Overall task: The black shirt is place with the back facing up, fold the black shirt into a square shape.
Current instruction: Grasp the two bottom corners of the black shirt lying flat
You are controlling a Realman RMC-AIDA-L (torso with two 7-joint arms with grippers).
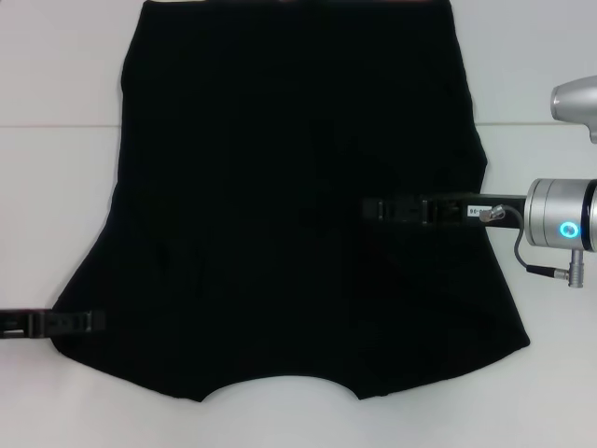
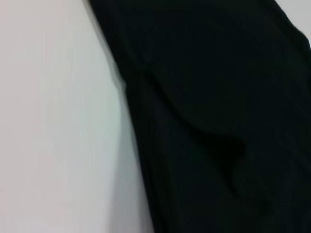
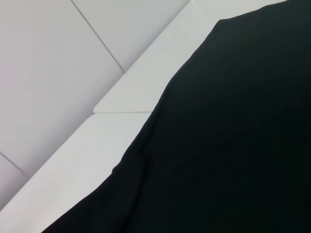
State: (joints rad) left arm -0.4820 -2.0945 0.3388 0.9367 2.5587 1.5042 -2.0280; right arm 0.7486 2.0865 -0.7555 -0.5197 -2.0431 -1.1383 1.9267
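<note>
Right tool (image 1: 373,207) over black shirt (image 1: 280,168); left tool (image 1: 93,322) at sleeve.

Head camera looks straight down from above on the whole shirt (image 1: 298,215) and table (image 1: 56,187). Both wrist cameras sit close, each showing a shirt edge against table.

White table (image 1: 56,187), faint seam across it, black shirt (image 1: 289,187) spread seemingly flat, neckline nearest the robot.

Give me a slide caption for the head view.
Black shirt spread on the white table, left end effector at its sleeve edge, right end effector reaching over its middle.
</note>
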